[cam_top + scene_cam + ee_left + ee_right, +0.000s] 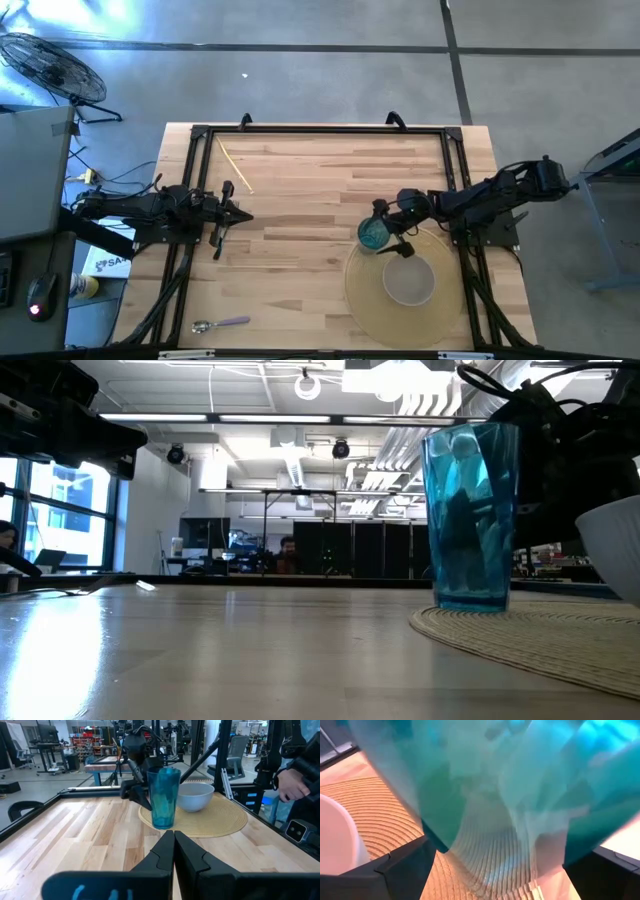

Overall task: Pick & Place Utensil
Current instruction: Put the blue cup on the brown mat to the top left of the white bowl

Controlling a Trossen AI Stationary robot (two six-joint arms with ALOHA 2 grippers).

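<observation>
At the right of the table, over the back-left rim of the mat [445, 318]: right gripper [389, 230], fingers spread wide with 1 on each side of the cup [374, 234]. From the wrist view, cannot tell whether the pads press the blue wall or merely flank it; probably a loose straddle rather than a firm clamp. Cup upright, base on the mat's edge, just beside the bowl [408, 282], which sits near the mat's middle. Likely set there as the holder for the utensil, hence the open mouth facing up and the spot within reach of either arm.

Farther out, at the left of the table: left gripper [222, 222], 2 fingers pressed together on nothing, hanging above bare wood and pointing toward the cup, apparently waiting.

Spoon [218, 325], the task's thing, flat on the wood near the front-left edge, well apart from both grippers and from the cup, untouched. Thin yellow stick [236, 166] lying at the back left, also alone. Pick not yet begun, by this layout.
</observation>
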